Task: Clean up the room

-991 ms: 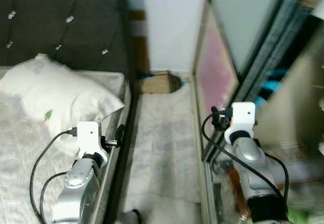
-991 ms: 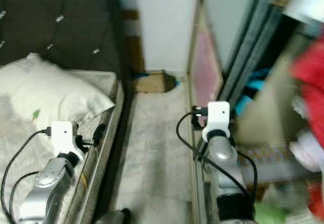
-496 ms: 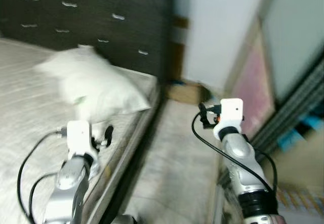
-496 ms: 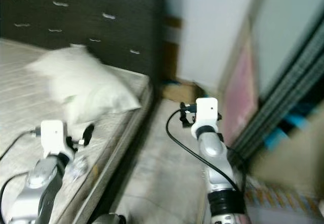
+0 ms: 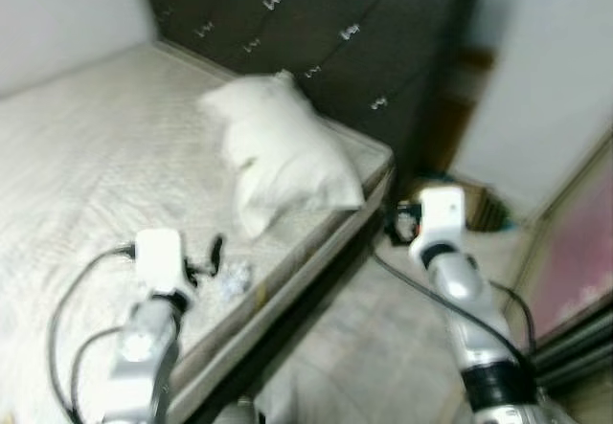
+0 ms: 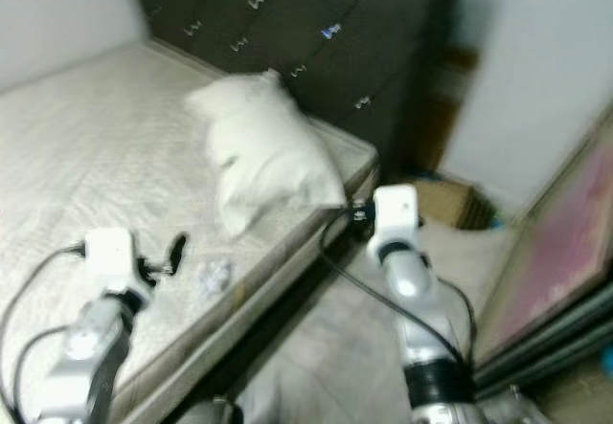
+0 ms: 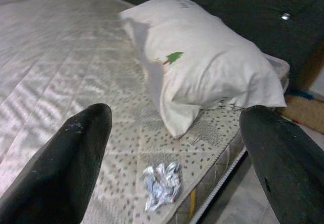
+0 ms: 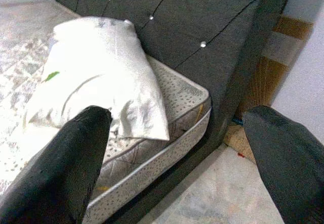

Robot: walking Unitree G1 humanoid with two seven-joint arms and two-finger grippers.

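Observation:
A small crumpled silver wrapper [image 7: 161, 185] lies on the bare mattress [image 5: 86, 156] near its side edge, just short of a white pillow [image 5: 283, 161] with a little green mark. My left gripper [image 7: 174, 118] hovers above the mattress, pointing at the wrapper and pillow, fingers wide open and holding nothing. My right gripper [image 8: 177, 118] is open too, held over the floor beside the bed corner and facing the pillow [image 8: 101, 72] and the dark tufted headboard [image 8: 202, 16].
A narrow strip of pale floor [image 5: 383, 347] runs between the bed and a sliding door with a pink panel [image 5: 575, 261]. A brown box [image 5: 484, 209] sits on the floor by the white wall near the headboard.
The whole view has swung left: the wardrobe has slid out on the right and the bed now takes up most of the picture. Both arms keep the same pose.

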